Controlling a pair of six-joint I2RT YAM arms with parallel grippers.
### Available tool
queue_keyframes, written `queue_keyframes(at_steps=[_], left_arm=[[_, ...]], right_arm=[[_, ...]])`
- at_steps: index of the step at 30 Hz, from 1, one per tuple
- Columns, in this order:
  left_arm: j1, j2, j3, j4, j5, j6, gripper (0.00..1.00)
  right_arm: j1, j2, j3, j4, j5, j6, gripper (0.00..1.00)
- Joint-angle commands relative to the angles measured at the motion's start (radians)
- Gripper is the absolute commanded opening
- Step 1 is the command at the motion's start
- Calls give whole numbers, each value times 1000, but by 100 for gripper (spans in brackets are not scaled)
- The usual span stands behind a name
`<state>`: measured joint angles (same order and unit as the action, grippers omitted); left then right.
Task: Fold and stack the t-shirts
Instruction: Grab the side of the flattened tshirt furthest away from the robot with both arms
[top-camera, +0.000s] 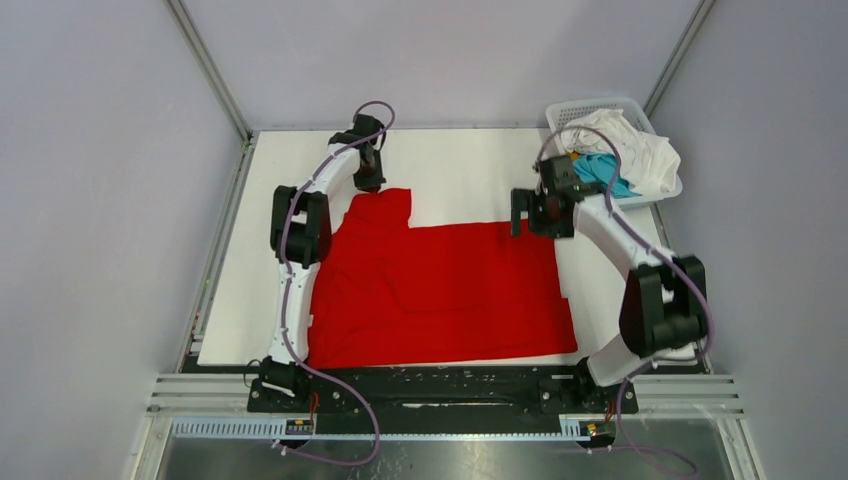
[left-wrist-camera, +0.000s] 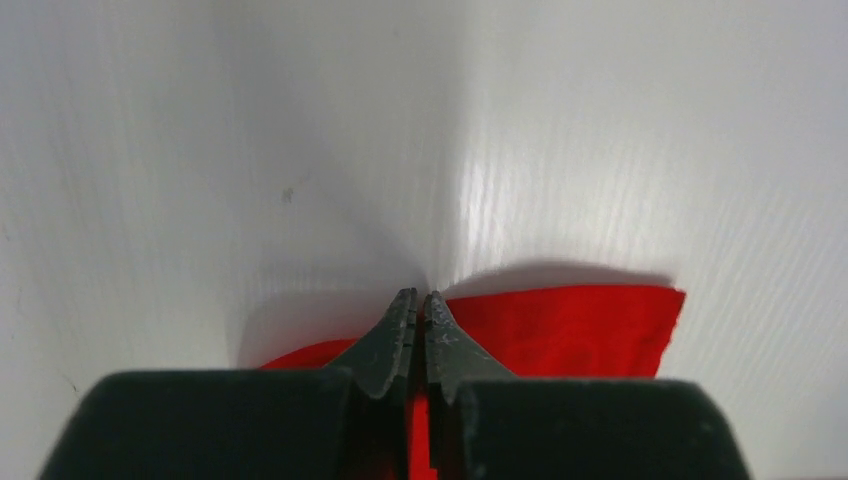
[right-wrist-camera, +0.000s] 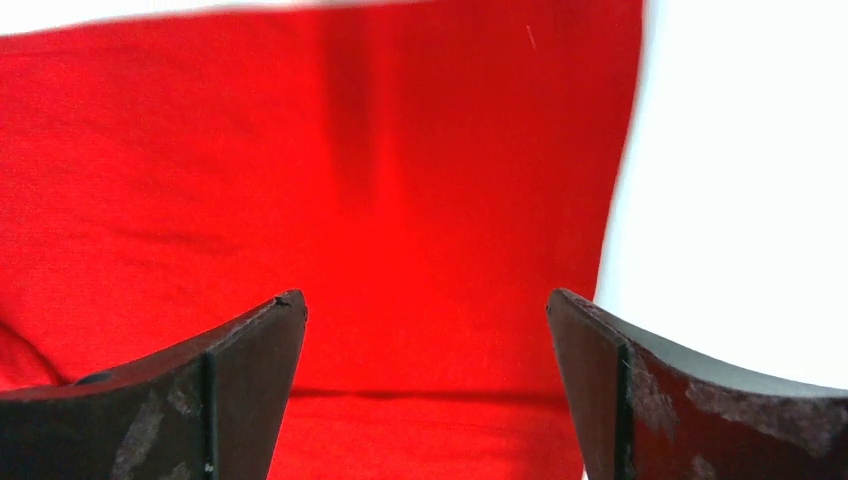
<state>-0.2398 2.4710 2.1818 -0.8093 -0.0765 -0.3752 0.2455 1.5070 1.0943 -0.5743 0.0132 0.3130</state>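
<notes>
Red cloth shows as a thin strip between the jaws of my left pincer (left-wrist-camera: 420, 305), which is clenched on the far hem of what looks like a sleeve of the red t-shirt (top-camera: 440, 290). Its dark, serrated tips meet right at the fabric's edge. My right pincer (right-wrist-camera: 425, 297) is released, jaws wide, over the shirt's far right corner and, as far as I can tell, clear of the cloth.

I read this as the start of a later fold, with one side gripped and the other not yet. Next I'd need to bring the right pincer down onto that corner, then lift both sides evenly so the limp knit doesn't bunch.

The shirt lies partly folded on the white, faintly ribbed bench (top-camera: 470, 165). It is matte, softly creased and roughly rectangular. A white t-shirt (top-camera: 645, 150) and a teal-blue t-shirt (top-camera: 600, 172) lie crumpled in the lattice basket (top-camera: 597, 104) at the far right.
</notes>
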Motion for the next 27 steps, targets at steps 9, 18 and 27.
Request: queue_keyframes(at_steps=[9, 18, 27], left_arm=[[-55, -288, -207, 94, 46, 54, 0], [-60, -419, -371, 138, 38, 33, 0], [-80, -513, -464, 155, -2, 24, 0]], right_arm=[[-83, 326, 484, -141, -364, -1128, 98], [-131, 556, 672, -367, -338, -1327, 98], [-172, 741, 833, -471, -291, -1192, 98]])
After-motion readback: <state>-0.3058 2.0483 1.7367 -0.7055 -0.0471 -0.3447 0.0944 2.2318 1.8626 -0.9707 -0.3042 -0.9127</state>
